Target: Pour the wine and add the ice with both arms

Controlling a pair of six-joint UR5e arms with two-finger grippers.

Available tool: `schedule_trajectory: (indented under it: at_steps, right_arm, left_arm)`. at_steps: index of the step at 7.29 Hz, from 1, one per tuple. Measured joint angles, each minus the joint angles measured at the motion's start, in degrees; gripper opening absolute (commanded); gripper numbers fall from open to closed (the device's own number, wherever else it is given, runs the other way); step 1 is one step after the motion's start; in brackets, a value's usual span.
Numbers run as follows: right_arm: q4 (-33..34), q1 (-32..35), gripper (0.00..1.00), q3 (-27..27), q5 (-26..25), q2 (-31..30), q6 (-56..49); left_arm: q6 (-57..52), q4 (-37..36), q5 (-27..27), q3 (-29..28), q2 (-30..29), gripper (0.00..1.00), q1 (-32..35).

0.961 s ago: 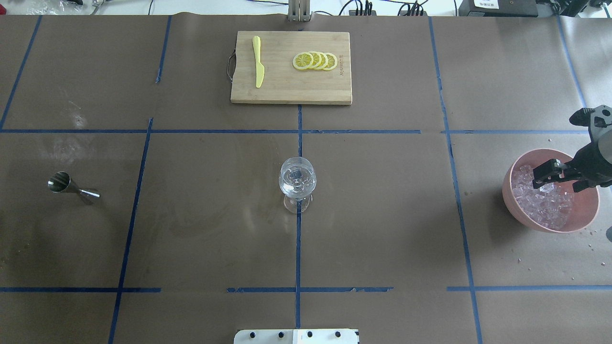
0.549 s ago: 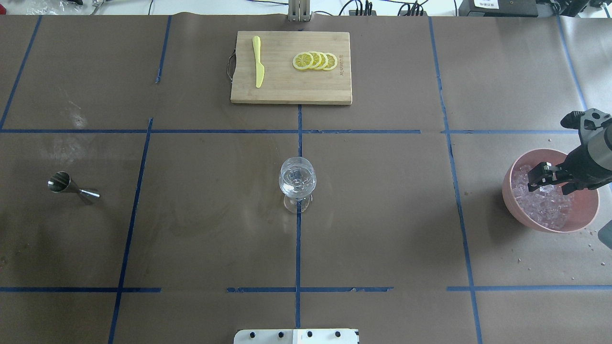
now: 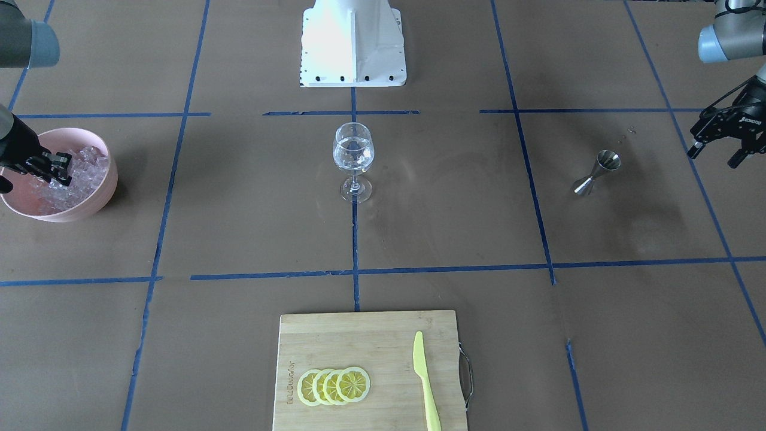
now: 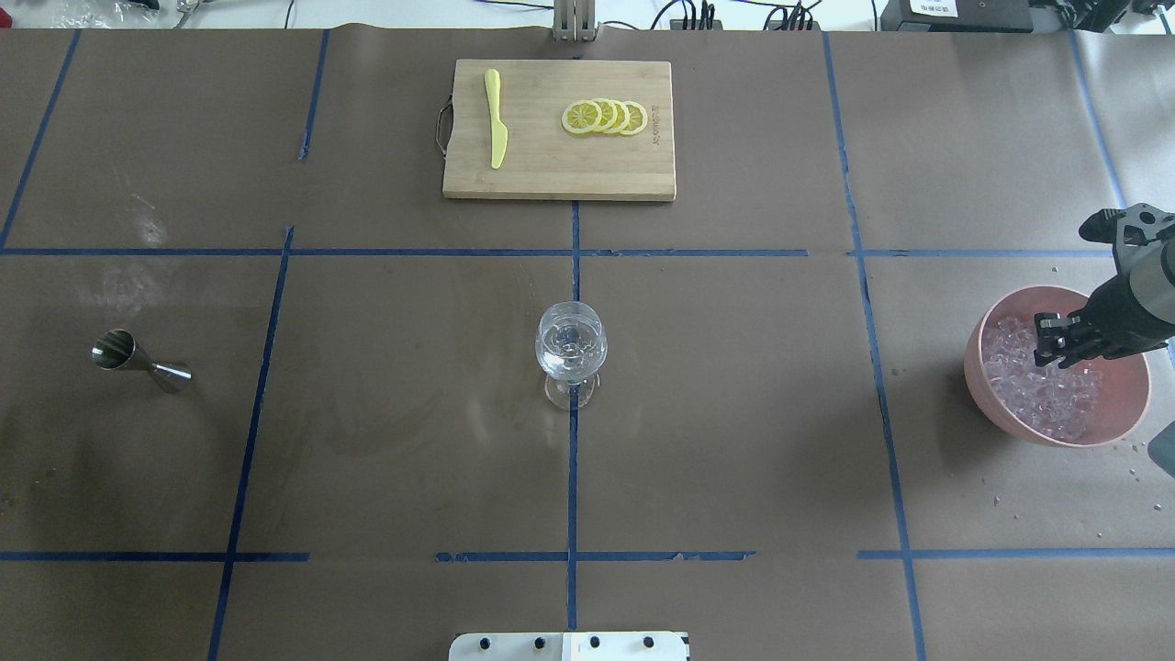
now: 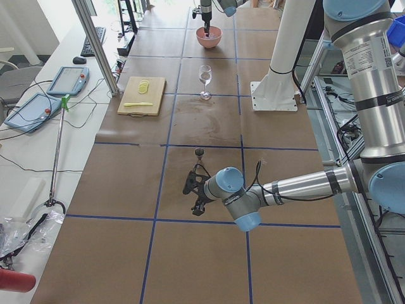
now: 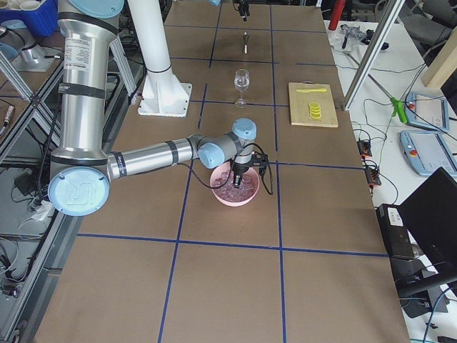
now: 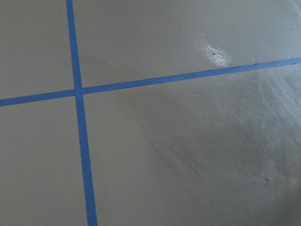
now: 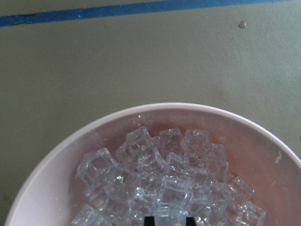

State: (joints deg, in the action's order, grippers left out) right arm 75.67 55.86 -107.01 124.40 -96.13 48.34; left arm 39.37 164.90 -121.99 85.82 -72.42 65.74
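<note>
From across the tabletop [image 3: 455,197], the right gripper [image 3: 60,170] is reaching down into a pink bowl [image 3: 103,194] at the view's left edge. Its fingers are drawn close together in the heap of ice [image 3: 84,163]. The left gripper [image 3: 713,158] is hanging above the tabletop at the far right, fingers spread wide and holding nothing. A metal measuring cup [image 3: 596,172] is standing near it. A wine glass [image 3: 353,152] with clear liquid is standing upright in the middle. A cutting board [image 3: 383,335] at the near edge is carrying lemon slices [image 3: 334,386] and a yellow knife [image 3: 425,380].

From overhead, the right fingers are sitting on the ice in the half of the bowl nearer the robot's middle, well apart from the glass.

From the left end, the near arm's gripper is hovering just short of the measuring cup, fingers apart.

From the right end, the near arm is bending down into the bowl.

The left wrist camera is showing only bare tabletop and crossing blue tape lines [image 7: 80,141].

The right wrist camera is looking straight into the bowl. Two black fingertips [image 8: 150,220] are showing at the bottom edge, with one cube pinched between them.
</note>
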Motion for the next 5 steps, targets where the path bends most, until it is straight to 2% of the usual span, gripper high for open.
schedule_trajectory:
  at_steps: [3,5]
  right_arm:
    - [0.61,2.18,0.00,-7.24,0.82,1.00,3.27]
    - [0.84,1.47,0.00,-10.28,0.94,5.71,12.64]
  left_arm:
    - [0.12,-0.20,-1.22,0.77,0.14,1.00,0.00]
    - [0.22,-3.75,-6.00,1.31,-0.60,1.00,1.30]
